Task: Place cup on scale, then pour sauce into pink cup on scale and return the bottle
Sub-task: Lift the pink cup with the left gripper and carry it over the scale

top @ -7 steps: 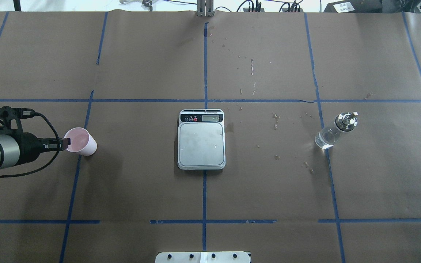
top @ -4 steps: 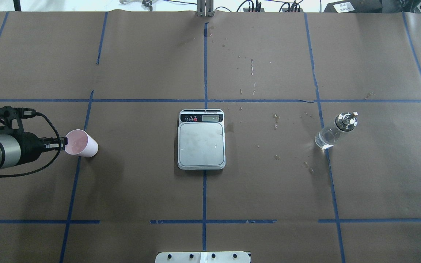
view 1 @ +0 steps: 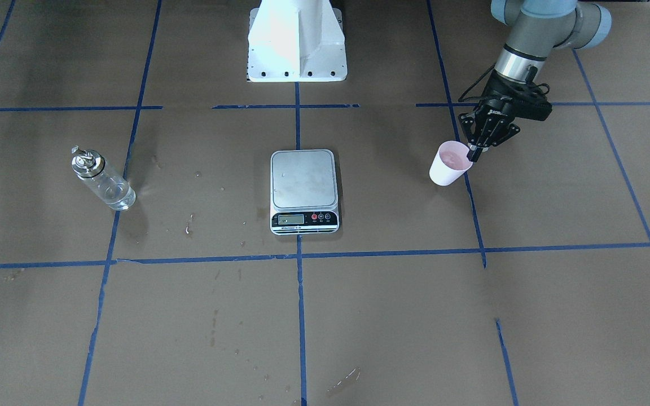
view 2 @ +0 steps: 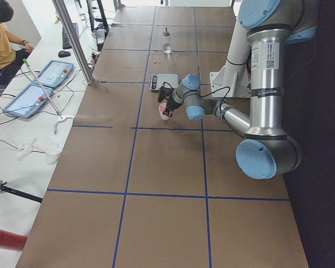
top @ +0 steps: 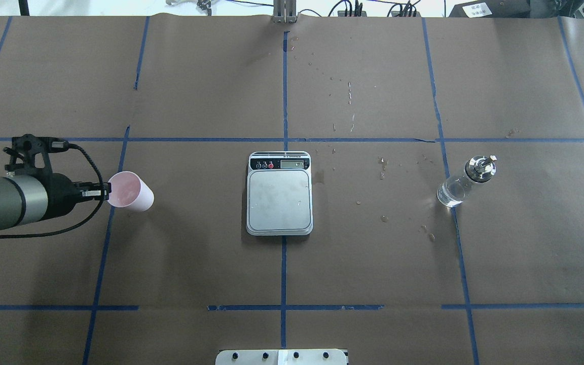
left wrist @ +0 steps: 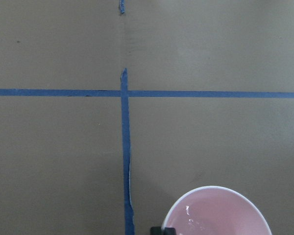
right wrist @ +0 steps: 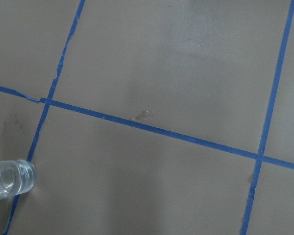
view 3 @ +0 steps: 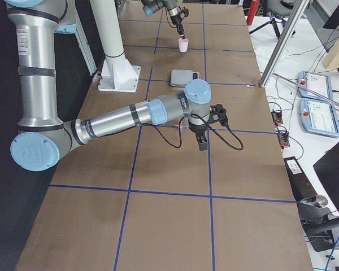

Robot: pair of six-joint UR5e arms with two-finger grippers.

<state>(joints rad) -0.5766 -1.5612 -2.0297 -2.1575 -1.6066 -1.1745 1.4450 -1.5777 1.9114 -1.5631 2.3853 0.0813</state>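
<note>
Currently left gripper (top: 105,191) pinching rim of tilted cup (top: 134,192), well apart from scale (top: 279,198), bottle (top: 460,186) upright — right gripper (view 3: 204,142), holding nothing.

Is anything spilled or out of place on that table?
Yes: small spots and stains speckle the brown paper between the scale and the bottle, like old splashes. The cup, pinched at its rim by the left gripper, looks undamaged.

Overhead and front views face oppositely, sharing the scale (top: 279,200).
</note>
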